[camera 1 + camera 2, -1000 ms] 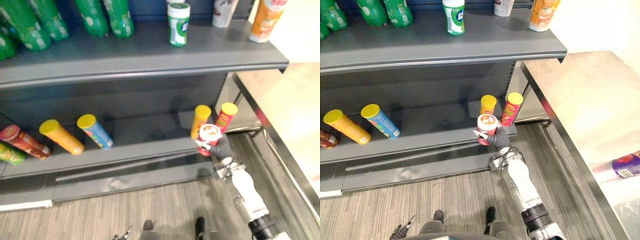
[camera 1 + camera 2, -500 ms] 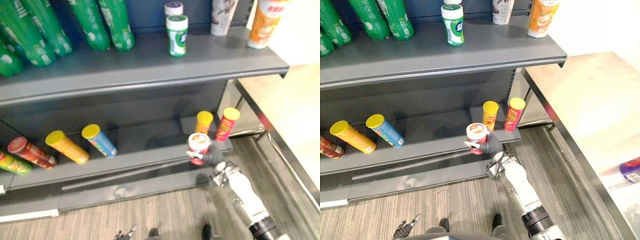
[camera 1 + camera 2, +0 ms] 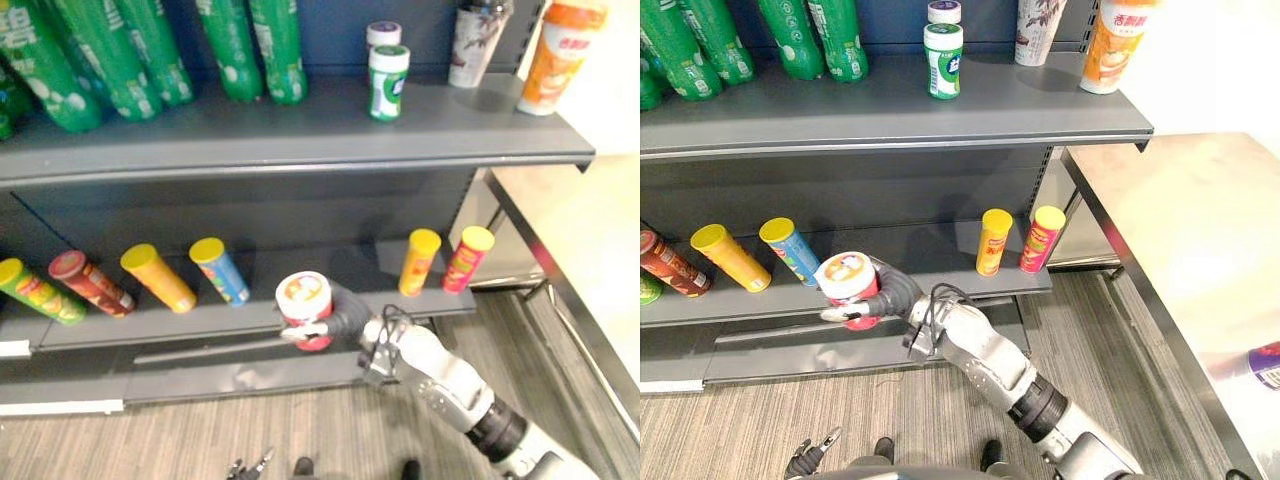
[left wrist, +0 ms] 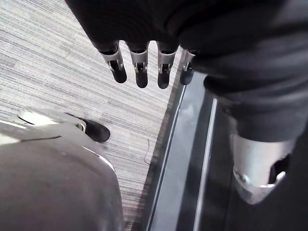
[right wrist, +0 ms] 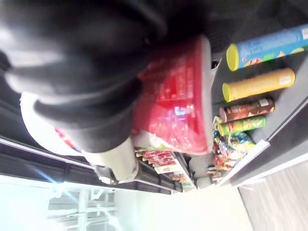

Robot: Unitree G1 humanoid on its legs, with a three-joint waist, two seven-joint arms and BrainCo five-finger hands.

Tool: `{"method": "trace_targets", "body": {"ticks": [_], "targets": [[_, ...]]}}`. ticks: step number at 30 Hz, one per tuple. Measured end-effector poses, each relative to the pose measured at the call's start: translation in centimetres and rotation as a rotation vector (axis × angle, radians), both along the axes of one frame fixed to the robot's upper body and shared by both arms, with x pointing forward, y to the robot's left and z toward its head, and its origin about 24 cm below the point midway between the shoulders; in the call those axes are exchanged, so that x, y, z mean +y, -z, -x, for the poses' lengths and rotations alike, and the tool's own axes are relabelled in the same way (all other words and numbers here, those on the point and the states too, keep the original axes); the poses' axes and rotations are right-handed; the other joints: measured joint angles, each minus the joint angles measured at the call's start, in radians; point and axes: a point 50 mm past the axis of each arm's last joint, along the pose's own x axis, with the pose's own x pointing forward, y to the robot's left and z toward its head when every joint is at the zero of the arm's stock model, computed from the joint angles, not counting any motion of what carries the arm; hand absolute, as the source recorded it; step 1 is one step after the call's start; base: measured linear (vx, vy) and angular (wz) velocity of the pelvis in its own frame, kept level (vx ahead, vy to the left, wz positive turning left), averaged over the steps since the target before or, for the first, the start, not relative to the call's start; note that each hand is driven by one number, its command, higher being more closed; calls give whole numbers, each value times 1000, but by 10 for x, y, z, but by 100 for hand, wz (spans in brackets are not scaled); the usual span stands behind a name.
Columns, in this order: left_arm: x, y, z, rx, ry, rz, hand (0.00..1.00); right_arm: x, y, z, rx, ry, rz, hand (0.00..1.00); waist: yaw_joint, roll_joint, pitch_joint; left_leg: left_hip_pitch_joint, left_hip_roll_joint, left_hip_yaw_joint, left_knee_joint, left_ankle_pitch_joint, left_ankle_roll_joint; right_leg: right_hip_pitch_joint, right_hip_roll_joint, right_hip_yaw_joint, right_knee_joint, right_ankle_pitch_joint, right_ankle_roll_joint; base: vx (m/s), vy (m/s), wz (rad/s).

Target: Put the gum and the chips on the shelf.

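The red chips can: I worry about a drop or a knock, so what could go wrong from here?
1. The right hand holds the red chips can at the lower shelf's front edge; if the grip slips, it would probably fall to the floor.
2. The blue can and yellow can stand on that shelf close by; pushing in at an angle may knock them.
The left hand hangs open, idle.

Upper shelf (image 3: 890, 105): green bottles (image 3: 820, 35) at left, a gum bottle (image 3: 943, 60) upright mid-shelf, a paper cup (image 3: 1038, 30) and an orange bottle (image 3: 1112, 45) at right. Lower shelf (image 3: 920, 265): upright chips cans (image 3: 730, 257) at left, two upright chips cans (image 3: 992, 243) at right.
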Motion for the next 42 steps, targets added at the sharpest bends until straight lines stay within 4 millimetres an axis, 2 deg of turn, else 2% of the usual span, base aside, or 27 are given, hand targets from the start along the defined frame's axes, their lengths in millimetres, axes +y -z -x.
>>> {"method": "trace_targets", "body": {"ticks": [3,6,11,14,17,22,30,35,42], "targets": [[0,0,0,3,-10,-3,0,13,-9,5,32,-29,-24,100,3,-3,-5,-5,0,-12,0,0,1,5,2,-8,-6,0,0,2,-10,11],[1,0,1,8,-38,-14,0,23,-20,4,35,-31,-50,100,19,-13,-14,-12,1,-17,1,2,0,5,5,-13,-16,3,-4,22,-8,6],[1,1,2,24,-56,-14,0,37,-57,-5,-65,12,-81,100,22,-21,-20,-11,2,-35,3,4,-2,14,8,-30,-19,6,-4,22,-7,9],[1,1,2,29,-55,-13,0,38,-70,-16,-87,68,-96,100,23,-22,-21,-6,3,-40,4,4,-2,24,9,-35,-22,6,-5,-9,-7,5],[2,1,2,37,-47,-21,0,31,-90,-34,-122,179,-127,100,26,-25,-24,1,4,-40,4,4,-2,31,10,-34,-23,6,-5,-5,-2,1],[3,1,2,75,-3,-73,0,23,-116,-47,-181,291,-172,100,24,-26,-30,5,8,-17,1,4,-2,28,13,-20,-25,6,-5,-27,-2,-11],[4,1,4,104,3,-111,0,9,-128,-62,-225,436,-149,100,23,-29,-52,22,18,5,-2,4,-3,26,22,-2,-25,13,-14,6,-1,-7],[5,0,3,103,29,-125,0,-16,-146,-79,-236,583,-187,100,21,-30,-53,23,20,16,-4,4,-3,26,24,5,-25,13,-14,-22,-4,-6],[6,0,5,112,19,-120,0,-37,-141,-101,-221,745,-131,100,23,-36,-61,27,21,17,-18,12,-4,25,26,4,-25,13,-15,0,0,0]]}}
